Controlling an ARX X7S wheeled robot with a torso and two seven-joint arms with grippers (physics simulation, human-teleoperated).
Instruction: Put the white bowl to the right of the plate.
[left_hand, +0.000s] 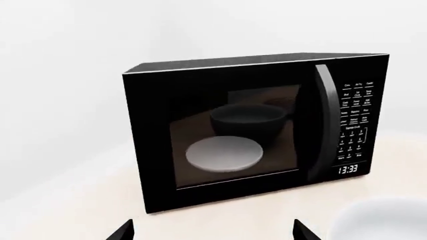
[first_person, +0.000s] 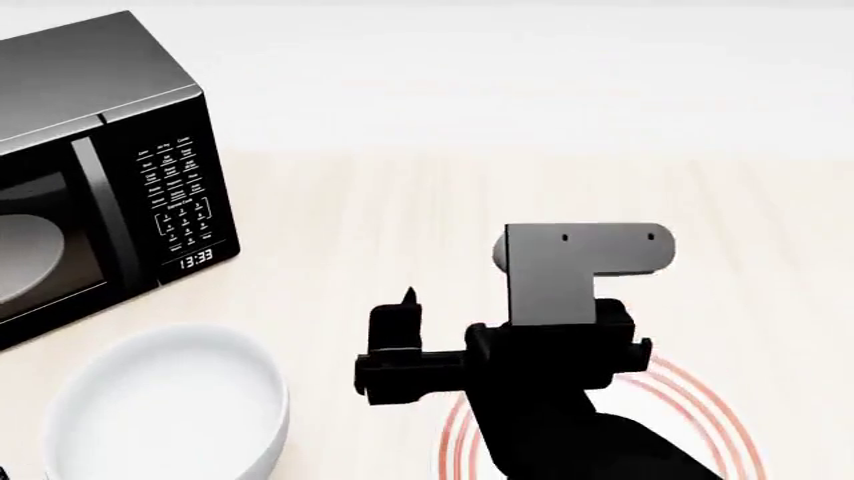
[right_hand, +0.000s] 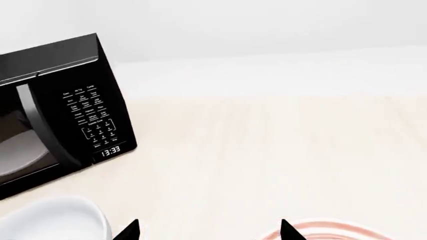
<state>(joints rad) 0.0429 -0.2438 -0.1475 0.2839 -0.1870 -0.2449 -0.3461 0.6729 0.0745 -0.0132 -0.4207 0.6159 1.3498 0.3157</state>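
The white bowl (first_person: 167, 405) stands on the pale wooden table in the head view's lower left, left of the plate (first_person: 698, 400), whose red rings show partly under my right arm. My right gripper (right_hand: 208, 231) hovers open over the table between bowl (right_hand: 57, 220) and plate (right_hand: 327, 227), with nothing between its fingers. My right gripper (first_person: 407, 305) shows in the head view. My left gripper (left_hand: 213, 231) is open and empty, facing the microwave, with the bowl's rim (left_hand: 380, 220) just beside it.
A black microwave (first_person: 80, 90) with its door shut stands at the table's back left; a pale dish (left_hand: 223, 154) shows through the door. Bare tabletop (first_person: 534, 180) stretches to the back and right, ending at a white wall.
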